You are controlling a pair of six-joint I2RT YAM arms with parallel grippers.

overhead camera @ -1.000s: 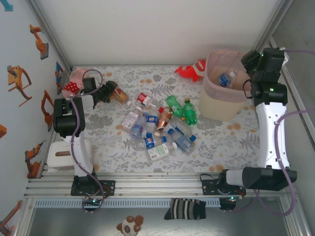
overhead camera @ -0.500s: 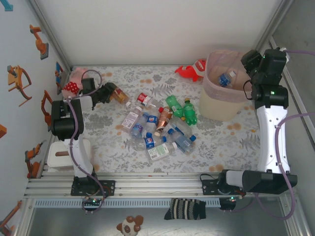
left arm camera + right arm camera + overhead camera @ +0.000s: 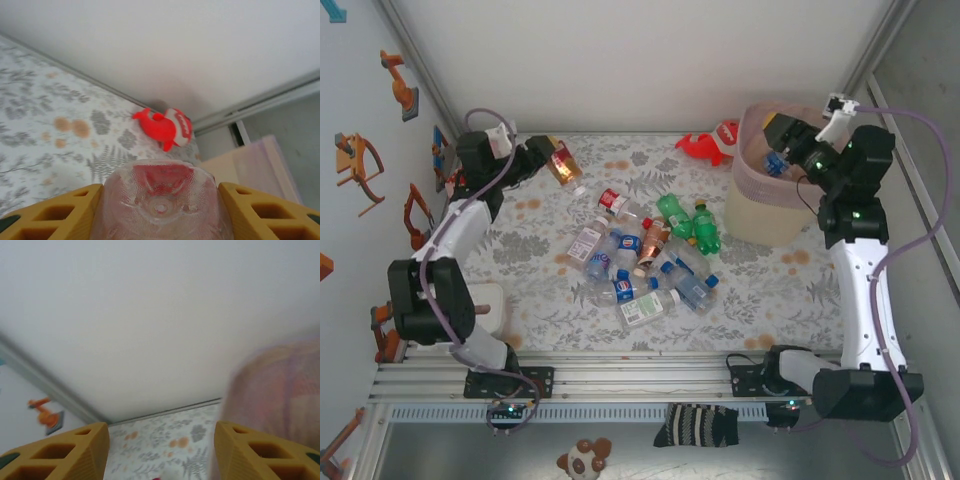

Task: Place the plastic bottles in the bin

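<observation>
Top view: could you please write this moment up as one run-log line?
left gripper: shut on bottle, far left | right gripper: open, empty, at bin | other bottles: heaped mid-table

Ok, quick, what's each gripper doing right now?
Left gripper: closed on a brown-labelled bottle.
Right gripper: open, empty, over the bin.

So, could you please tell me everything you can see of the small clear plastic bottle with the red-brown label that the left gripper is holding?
The small clear plastic bottle with the red-brown label is clamped between the left gripper's yellow fingers. Its dimpled, transparent base faces the wrist camera, with red showing through. From above it looks tilted and apparently lifted off the floral table, near the back wall, apart from the other bottles. I cannot make out its cap.
</observation>
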